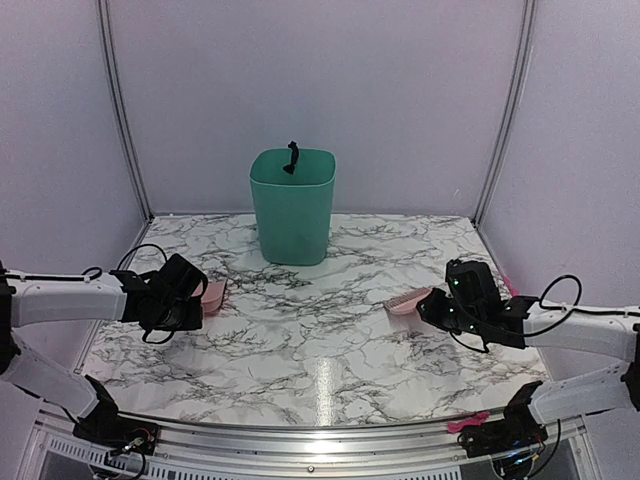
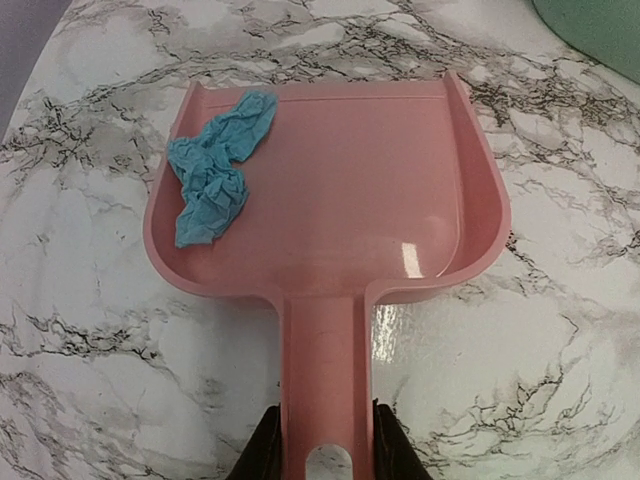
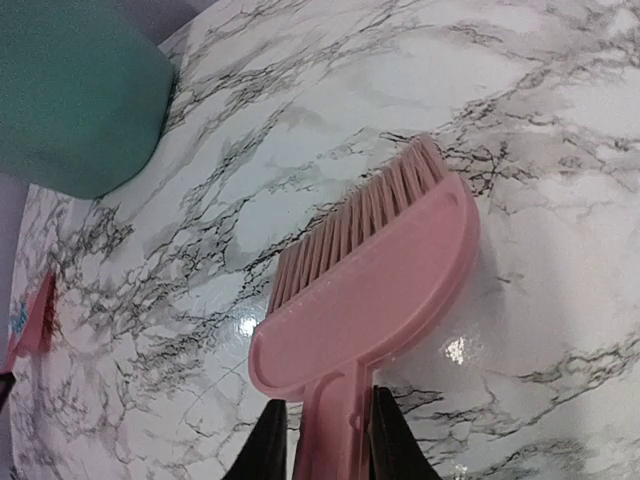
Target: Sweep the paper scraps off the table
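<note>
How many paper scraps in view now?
2: one crumpled light-blue scrap in the pink plastic dustpan; one dark scrap, apparently, on the back rim of the teal plastic bin. Others may be hidden inside it.

White desk with black-grey marble veining and a silver rail along its near edge. A green bin stands upright at the back centre. A pink dustpan lies flat on the left side. A pink brush sits on the right side, bristles turned toward the bin. Dustpan and brush are well apart.
</note>
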You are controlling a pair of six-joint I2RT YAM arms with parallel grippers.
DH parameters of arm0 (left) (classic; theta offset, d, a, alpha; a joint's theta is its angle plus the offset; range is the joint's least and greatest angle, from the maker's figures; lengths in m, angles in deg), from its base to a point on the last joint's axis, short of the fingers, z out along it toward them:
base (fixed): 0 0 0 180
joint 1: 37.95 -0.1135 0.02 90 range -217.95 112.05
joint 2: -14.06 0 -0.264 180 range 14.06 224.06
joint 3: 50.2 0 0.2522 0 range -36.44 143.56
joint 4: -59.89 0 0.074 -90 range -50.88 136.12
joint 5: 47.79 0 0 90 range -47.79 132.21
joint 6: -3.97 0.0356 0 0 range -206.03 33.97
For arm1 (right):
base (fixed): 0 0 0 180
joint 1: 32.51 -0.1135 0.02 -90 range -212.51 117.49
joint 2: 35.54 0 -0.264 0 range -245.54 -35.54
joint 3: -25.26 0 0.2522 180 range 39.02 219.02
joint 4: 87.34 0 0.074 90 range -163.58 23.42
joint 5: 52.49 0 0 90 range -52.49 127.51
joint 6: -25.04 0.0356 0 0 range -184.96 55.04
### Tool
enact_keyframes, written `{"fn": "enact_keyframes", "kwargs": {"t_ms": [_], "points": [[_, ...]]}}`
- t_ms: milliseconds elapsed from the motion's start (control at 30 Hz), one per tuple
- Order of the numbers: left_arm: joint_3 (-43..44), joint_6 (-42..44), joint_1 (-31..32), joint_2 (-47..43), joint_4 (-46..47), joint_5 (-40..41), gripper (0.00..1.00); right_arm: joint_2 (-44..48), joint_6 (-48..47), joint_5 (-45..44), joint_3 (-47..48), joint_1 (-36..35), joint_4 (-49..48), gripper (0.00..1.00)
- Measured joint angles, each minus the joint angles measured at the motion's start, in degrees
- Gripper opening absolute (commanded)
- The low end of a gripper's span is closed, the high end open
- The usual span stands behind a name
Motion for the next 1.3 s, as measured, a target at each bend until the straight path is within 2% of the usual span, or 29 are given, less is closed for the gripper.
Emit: {"fn": "enact_keyframes", "kwargs": {"t_ms": [33,100,267,467,567,700,733,833,900,933,1100,1300], "points": [[-0.39,-0.28,0.20,0.20,0.42,0.22,0.05,0.44,0.15,0.24,-0.39,0.00,0.11,0.39],[-0.98,-0.81,0.42,0.26,0.96,0.46,0.10,1.53,0.63,0.81,-1.38,0.00,0.55,0.44],[-2.14,-1.53,0.81,0.22,2.29,0.92,0.27,5.44,1.33,1.57,-2.97,0.00,3.10,0.53],[-3.02,-1.95,0.96,-0.72,2.40,1.20,0.42,10.91,0.44,-0.20,-2.71,0.00,7.17,0.64],[-2.95,-1.38,0.96,-3.26,2.23,1.25,0.49,12.61,-1.27,-2.03,-1.33,0.00,9.79,0.74],[-1.44,-0.20,0.96,-8.31,1.29,1.73,0.63,14.53,-4.76,-4.96,2.56,0.00,12.24,0.96],[-0.57,0.20,0.96,-9.44,0.98,1.92,0.66,14.82,-5.81,-5.79,3.87,0.00,12.72,0.98],[2.51,1.60,0.96,-11.82,0.39,3.26,0.78,15.04,-8.98,-8.35,7.78,0.00,13.31,0.99],[4.79,2.86,0.96,-12.48,0.11,4.39,0.95,14.93,-11.69,-10.38,10.14,0.00,13.20,0.99],[6.10,3.48,0.96,-12.59,-0.07,5.27,0.98,14.82,-13.09,-11.50,11.02,0.00,12.90,0.99],[10.49,6.27,0.31,-12.70,-0.44,12.44,0.99,13.73,-23.21,-18.14,11.78,0.00,7.06,0.99],[9.55,12.98,-6.03,-12.33,3.89,24.74,0.99,12.85,-41.53,-28.72,2.62,2.27,-13.27,0.99]]}}
